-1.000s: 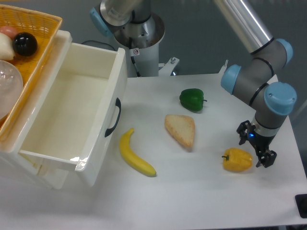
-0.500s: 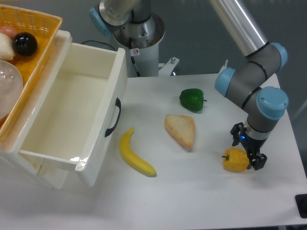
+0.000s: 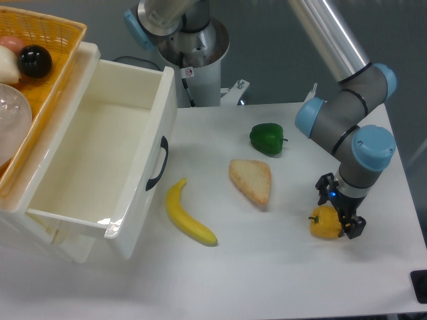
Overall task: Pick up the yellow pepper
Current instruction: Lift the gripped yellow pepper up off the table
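Straddling the yellow pepper at the table's right side

Fixed camera, only view: gripper (image 3: 340, 210) points down over the yellow pepper (image 3: 324, 223), which sits on the white table (image 3: 280, 273) toward the right edge, well apart from the other food. Black fingers (image 3: 325, 187) are spread, one at the pepper's upper left, the other at its lower right by the fruit's far side. Pincer is apart, not clamped; cannot tell if either pad touches the skin. Pepper rests on the table, short dark stem poking left. Blue light glows on the wrist just above the pepper.

Arm comes in from the top right, grey links with blue joint caps, bending down to the wrist.

Green pepper (image 3: 267, 139) lies near the table's back middle. Slice of bread (image 3: 251, 181) is just in front of it, between the green pepper and the banana (image 3: 187, 216). Banana is curved, lying beside the front corner of the open white drawer (image 3: 100, 160). Drawer has a black handle (image 3: 157, 164) on its front face. Orange basket (image 3: 33, 73) sits at the top left above the drawer, holding a black ball (image 3: 34, 61) and some pale items, partly cropped.
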Controlling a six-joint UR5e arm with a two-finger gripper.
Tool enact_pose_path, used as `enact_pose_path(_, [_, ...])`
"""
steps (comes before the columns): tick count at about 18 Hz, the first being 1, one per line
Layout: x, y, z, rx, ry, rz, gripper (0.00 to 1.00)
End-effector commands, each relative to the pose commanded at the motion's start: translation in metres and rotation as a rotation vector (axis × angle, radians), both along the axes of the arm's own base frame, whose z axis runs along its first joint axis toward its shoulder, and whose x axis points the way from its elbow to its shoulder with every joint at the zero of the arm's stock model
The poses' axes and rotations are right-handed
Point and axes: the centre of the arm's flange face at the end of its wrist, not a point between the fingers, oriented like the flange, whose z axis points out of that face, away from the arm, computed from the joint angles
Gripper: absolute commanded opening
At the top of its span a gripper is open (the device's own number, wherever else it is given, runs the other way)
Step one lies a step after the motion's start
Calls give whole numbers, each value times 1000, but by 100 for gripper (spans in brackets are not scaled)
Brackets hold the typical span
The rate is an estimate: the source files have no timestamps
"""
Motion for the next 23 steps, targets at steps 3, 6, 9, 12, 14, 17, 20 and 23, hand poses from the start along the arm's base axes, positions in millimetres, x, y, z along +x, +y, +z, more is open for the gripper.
enact_pose_path(3, [-4,-1,-1,-1,7,-35,99])
enact_pose_path(6, [-8,-7,0,-9,21,-129,66])
enact_pose_path(9, [-10,-10,3,-8,25,-132,42])
enact_pose_path(12, [-9,-13,10,-40,38,-77,29])
enact_pose_path(14, [-5,-13,27,-37,50,29,29])
enact_pose_path(17, [7,-10,54,-20,61,177,29])
enact_pose_path(20, [24,-15,81,-26,31,251,29])
enact_pose_path(23, [42,-13,95,-42,0,276,30])
